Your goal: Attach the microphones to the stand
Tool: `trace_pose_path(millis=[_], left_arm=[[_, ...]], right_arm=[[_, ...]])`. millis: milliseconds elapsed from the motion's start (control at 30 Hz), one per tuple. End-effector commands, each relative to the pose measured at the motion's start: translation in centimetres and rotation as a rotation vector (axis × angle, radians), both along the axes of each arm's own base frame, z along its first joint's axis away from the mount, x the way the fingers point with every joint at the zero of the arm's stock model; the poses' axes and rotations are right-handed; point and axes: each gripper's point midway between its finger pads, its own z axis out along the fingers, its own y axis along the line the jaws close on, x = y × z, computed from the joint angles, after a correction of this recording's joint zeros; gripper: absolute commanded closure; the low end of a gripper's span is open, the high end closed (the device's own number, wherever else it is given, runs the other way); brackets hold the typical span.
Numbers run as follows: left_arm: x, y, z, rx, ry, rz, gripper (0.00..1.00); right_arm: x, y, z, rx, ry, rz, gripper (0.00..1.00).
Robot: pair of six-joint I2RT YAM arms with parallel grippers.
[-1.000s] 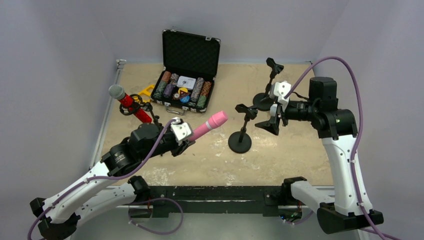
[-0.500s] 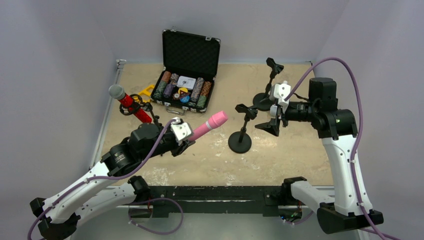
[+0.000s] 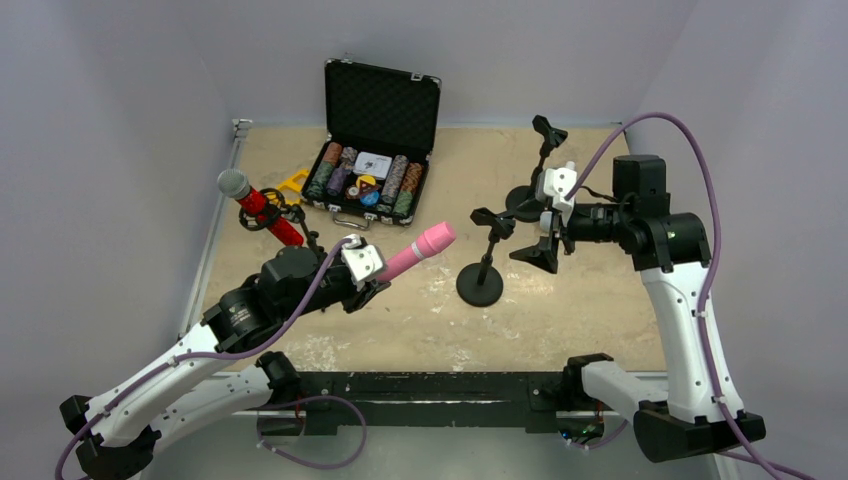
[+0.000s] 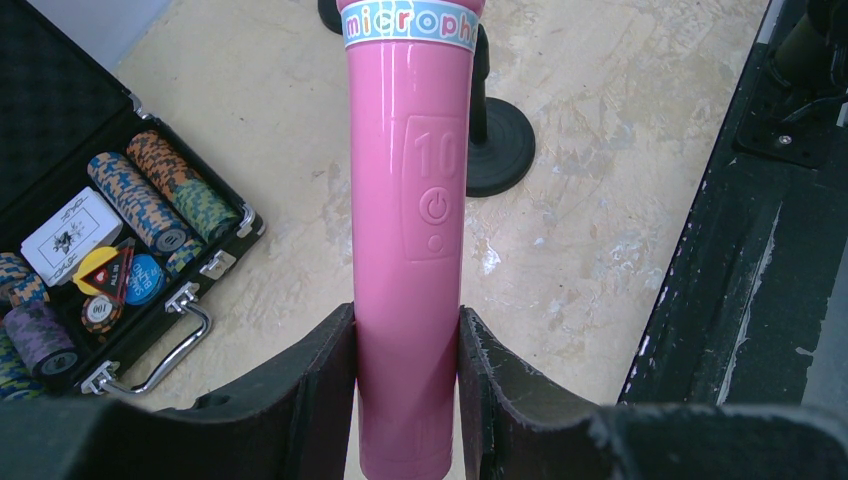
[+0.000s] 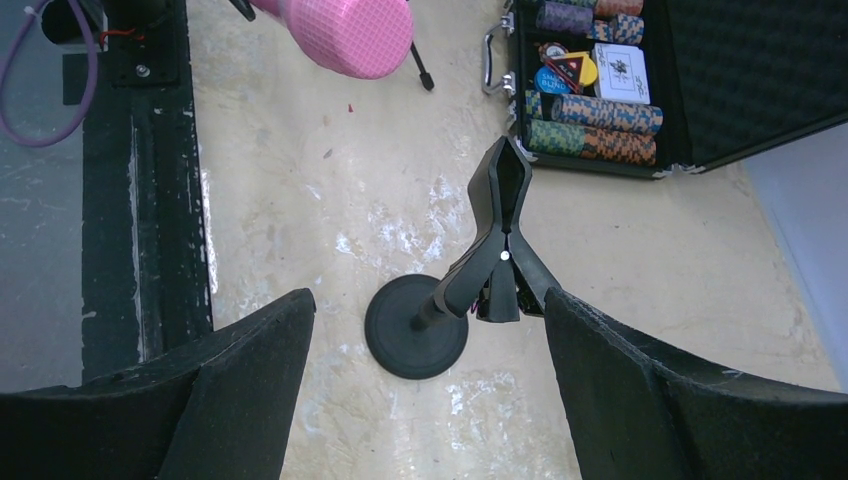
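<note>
The head of the pink microphone (image 4: 410, 200) is cut off in the left wrist view. The left claw (image 4: 405, 322) is clamped on its barrel above the table (image 3: 560, 300). The right claw (image 5: 428, 302) gapes wide, empty, facing a stand (image 5: 415, 342).

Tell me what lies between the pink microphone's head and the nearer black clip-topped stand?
Only bare beige tabletop separates pink microphone and stand, shown in top view.
</note>
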Motion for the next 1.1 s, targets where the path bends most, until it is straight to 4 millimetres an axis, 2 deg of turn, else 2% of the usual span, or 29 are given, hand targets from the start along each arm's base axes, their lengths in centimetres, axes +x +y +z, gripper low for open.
trace_pose_path(millis=[0,1067], left_arm=[[0.4,-0.5,1.7,-0.048,-0.059,-0.013,1.0],[0.4,-0.5,1.7,-0.048,-0.06,-0.012,1.0]], right_arm=[[-0.4,0.2,0.7,0.014,-0.022,0.026,0.12],[-0.6,0.2,-0.4,-0.011,-0.03,0.062,0.12]])
